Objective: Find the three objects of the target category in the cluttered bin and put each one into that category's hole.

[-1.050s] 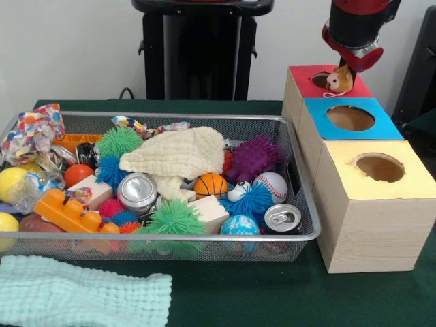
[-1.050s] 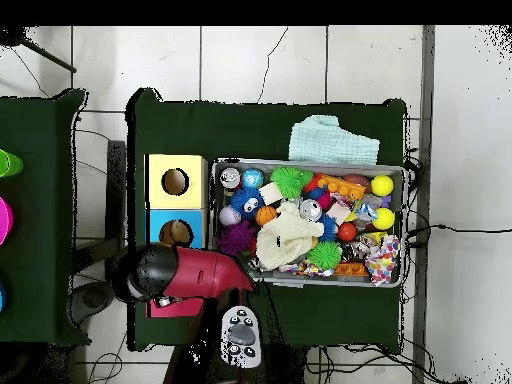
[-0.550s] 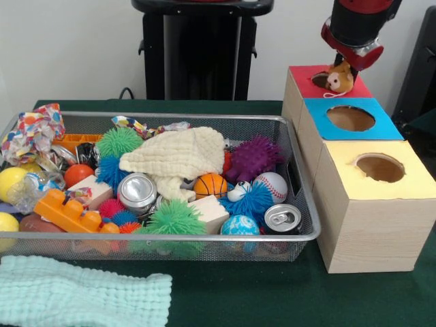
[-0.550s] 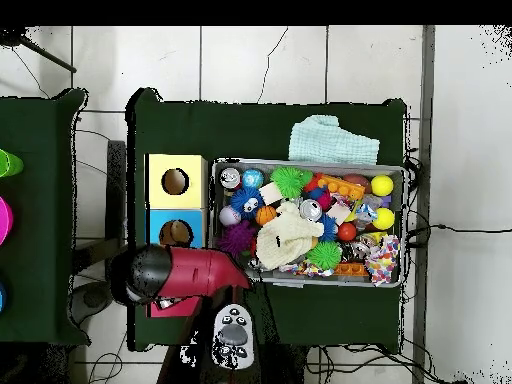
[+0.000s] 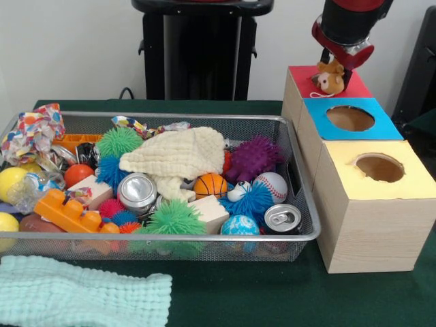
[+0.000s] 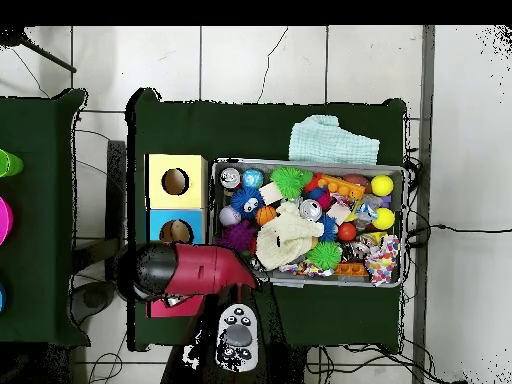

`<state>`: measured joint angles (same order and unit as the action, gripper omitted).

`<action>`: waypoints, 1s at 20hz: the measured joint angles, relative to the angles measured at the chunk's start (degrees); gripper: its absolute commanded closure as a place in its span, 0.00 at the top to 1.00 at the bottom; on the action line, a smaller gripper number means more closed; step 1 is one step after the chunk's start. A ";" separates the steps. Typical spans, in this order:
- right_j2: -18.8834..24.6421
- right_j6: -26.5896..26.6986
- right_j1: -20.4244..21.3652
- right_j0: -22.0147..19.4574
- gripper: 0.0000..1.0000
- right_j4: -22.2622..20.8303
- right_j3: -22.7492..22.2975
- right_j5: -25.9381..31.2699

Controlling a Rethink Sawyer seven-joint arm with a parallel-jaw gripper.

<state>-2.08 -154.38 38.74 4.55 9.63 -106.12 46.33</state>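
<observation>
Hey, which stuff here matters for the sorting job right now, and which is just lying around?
In the job:
plush toy, hanging under the pincer
red box, beneath it
bin

Lying about:
blue box
yellow box
green cloth
cream cloth
basketball
two cans

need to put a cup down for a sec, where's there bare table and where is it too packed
Bare green table shows in front of the wire bin, between the mint towel and the yellow-topped box. Another strip runs behind the bin. The bin is packed with balls, cans and a cream cloth. The gripper holds a plush toy over the red-topped box.
</observation>
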 measured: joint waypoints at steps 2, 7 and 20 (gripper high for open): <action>-0.10 0.00 0.00 0.00 1.00 0.00 0.03 -0.06; -0.25 0.00 -0.01 0.00 1.00 -0.01 0.10 -0.18; -0.33 -0.02 -0.20 -0.22 0.00 0.02 0.52 -1.39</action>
<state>-2.41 -154.41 38.54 4.33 9.66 -105.60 44.94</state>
